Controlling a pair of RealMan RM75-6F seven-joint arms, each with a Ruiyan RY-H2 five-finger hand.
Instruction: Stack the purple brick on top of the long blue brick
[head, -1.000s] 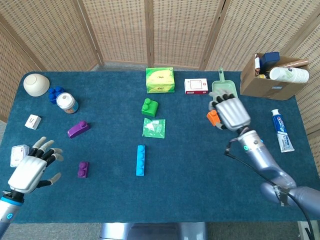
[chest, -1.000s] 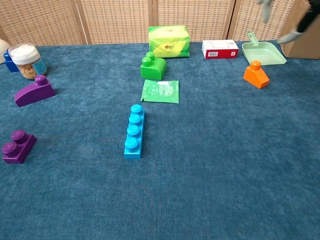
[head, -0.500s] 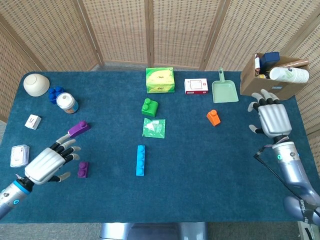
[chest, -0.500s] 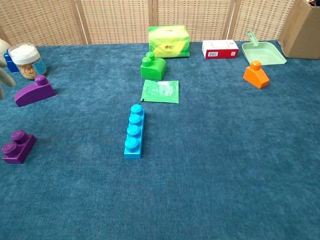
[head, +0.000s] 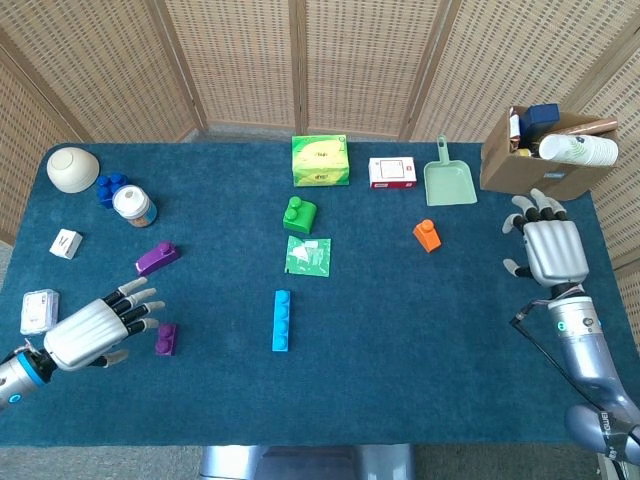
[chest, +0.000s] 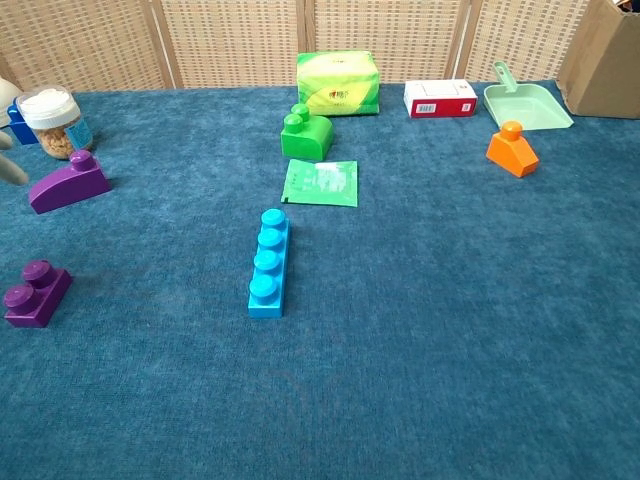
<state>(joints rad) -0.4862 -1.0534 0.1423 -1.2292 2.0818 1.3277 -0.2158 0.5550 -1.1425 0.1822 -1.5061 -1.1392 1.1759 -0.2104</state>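
Note:
The long blue brick (head: 281, 320) (chest: 268, 262) lies lengthwise near the table's middle, studs up. A small two-stud purple brick (head: 166, 339) (chest: 35, 294) sits to its left. A sloped purple brick (head: 157, 258) (chest: 68, 183) lies farther back. My left hand (head: 95, 330) hovers with its fingers spread and holds nothing. Its fingertips are just left of the small purple brick and do not touch it. My right hand (head: 550, 250) is at the table's right edge, fingers apart and empty, far from the bricks.
A green brick (head: 298, 214) and a green packet (head: 307, 255) lie behind the blue brick. An orange brick (head: 427, 235), a dustpan (head: 448, 180), a red-white box (head: 392, 172) and a tissue box (head: 320, 160) stand further back. A cardboard box (head: 540, 150) is back right. A jar (head: 132, 205) and bowl (head: 73, 168) are back left.
The left hand came in from the near-left edge toward the purple bricks, and its fingers now point at the small one. The right hand left the orange brick for the right edge.

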